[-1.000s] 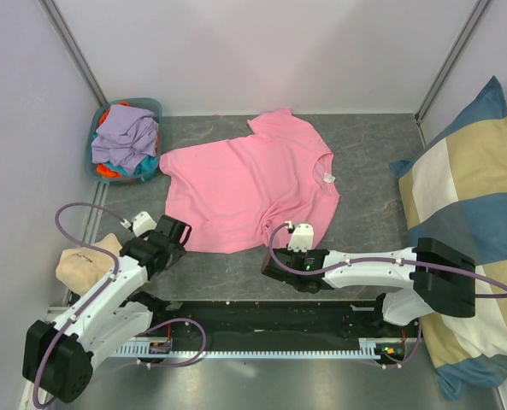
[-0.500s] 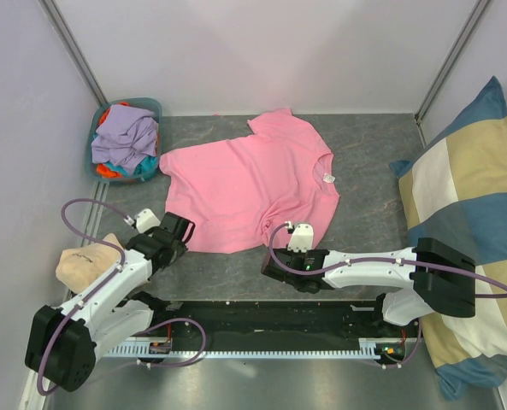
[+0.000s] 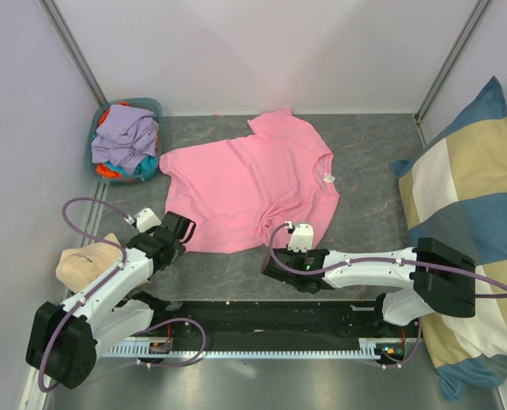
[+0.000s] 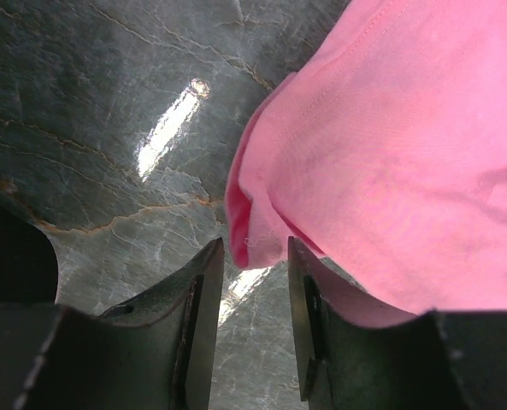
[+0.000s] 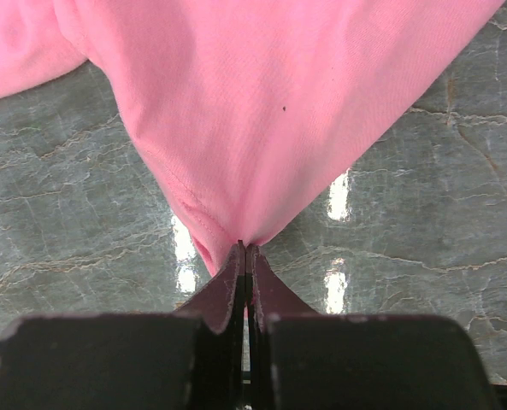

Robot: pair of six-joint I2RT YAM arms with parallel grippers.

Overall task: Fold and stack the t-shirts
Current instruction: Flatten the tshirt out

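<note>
A bright pink t-shirt [image 3: 244, 184] lies spread flat on the grey marbled table, its white neck label [image 3: 328, 178] toward the right. My left gripper [image 3: 183, 232] is at the shirt's near-left hem corner [image 4: 249, 231]. Its jaws are open with a narrow gap, and the corner sits just at their tips [image 4: 255, 248]. My right gripper [image 3: 272, 253] is shut on the near hem of the pink t-shirt [image 5: 262, 102], and the cloth bunches into a point at its fingertips [image 5: 245, 248]. Lavender [image 3: 125, 132], teal [image 3: 144, 167] and orange [image 3: 108, 114] t-shirts are heaped in a basket.
The teal basket [image 3: 154, 106] stands at the back left corner. A large blue-and-cream checked cushion [image 3: 467, 213] leans along the right side. A beige rounded object [image 3: 82, 260] lies at the left edge beside the left arm. Walls close in the table.
My left gripper has crept forward to the shirt's near-left corner and its jaws have narrowed. The right gripper and the shirt have stayed put.
</note>
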